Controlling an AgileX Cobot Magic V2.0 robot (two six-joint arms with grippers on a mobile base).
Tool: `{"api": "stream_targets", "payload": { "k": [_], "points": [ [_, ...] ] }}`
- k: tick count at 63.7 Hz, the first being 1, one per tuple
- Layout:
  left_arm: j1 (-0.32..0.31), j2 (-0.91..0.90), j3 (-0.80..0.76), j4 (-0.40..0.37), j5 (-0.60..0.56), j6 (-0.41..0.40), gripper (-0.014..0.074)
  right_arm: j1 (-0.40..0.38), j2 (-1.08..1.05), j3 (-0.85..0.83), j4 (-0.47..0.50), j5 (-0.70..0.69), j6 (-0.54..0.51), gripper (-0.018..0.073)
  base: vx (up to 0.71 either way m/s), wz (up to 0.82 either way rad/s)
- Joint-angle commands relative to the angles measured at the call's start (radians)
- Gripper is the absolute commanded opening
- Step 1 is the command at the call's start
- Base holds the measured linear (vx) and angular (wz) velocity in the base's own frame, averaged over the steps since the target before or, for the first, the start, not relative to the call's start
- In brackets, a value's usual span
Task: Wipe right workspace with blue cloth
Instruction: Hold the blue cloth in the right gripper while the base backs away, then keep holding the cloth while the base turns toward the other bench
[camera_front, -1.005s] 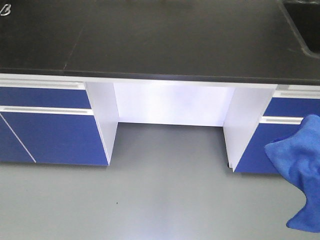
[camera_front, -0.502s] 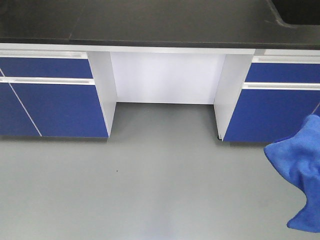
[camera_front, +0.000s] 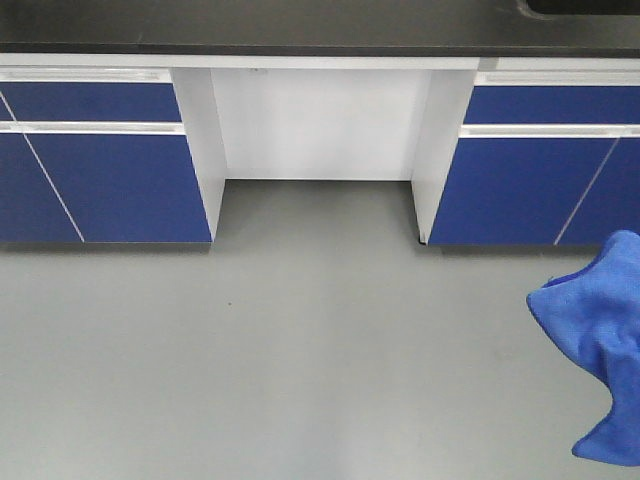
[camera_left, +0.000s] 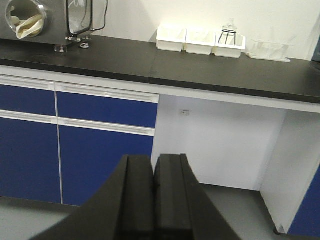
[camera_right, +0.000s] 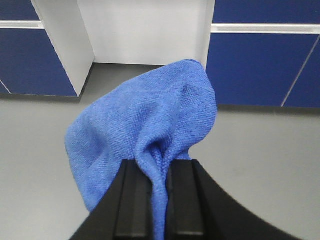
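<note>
The blue cloth (camera_front: 598, 345) hangs crumpled at the right edge of the front view, over grey floor. In the right wrist view the blue cloth (camera_right: 145, 117) bunches up ahead of my right gripper (camera_right: 159, 167), which is shut on a fold of it. My left gripper (camera_left: 153, 161) is shut with nothing between its black fingers (camera_left: 137, 180) and points at the near edge of the white knee recess, beside a blue cabinet front. The right workspace is out of view.
A black benchtop (camera_front: 300, 28) on blue cabinets (camera_front: 100, 185) with a white knee recess (camera_front: 320, 120) stands ahead, with a sink rim (camera_front: 585, 8) at the top right. Left wrist view: the same black benchtop (camera_left: 210, 72) bears white boxes (camera_left: 199, 40) and a flask (camera_left: 229, 34).
The bench ahead has slid up the front view and shrunk, with more grey floor showing. The blue cloth keeps its place at the right edge.
</note>
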Motion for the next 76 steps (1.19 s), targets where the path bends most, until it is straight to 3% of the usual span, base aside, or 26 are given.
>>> {"api": "stream_targets", "payload": {
  "k": [1, 29, 76],
  "points": [
    [-0.005, -0.015, 0.031, 0.000, -0.083, -0.008, -0.0006, 0.002, 0.008, -0.030, -0.014, -0.067, 0.002, 0.0042, -0.23, -0.14],
    [-0.005, -0.015, 0.031, 0.000, -0.083, -0.008, -0.0006, 0.002, 0.008, -0.030, -0.014, -0.066, 0.002, 0.0042, -0.18, -0.42],
    [-0.005, -0.015, 0.031, 0.000, -0.083, -0.008, -0.0006, 0.002, 0.008, -0.030, -0.014, -0.026, 0.002, 0.0042, -0.12, -0.83]
  ]
}}
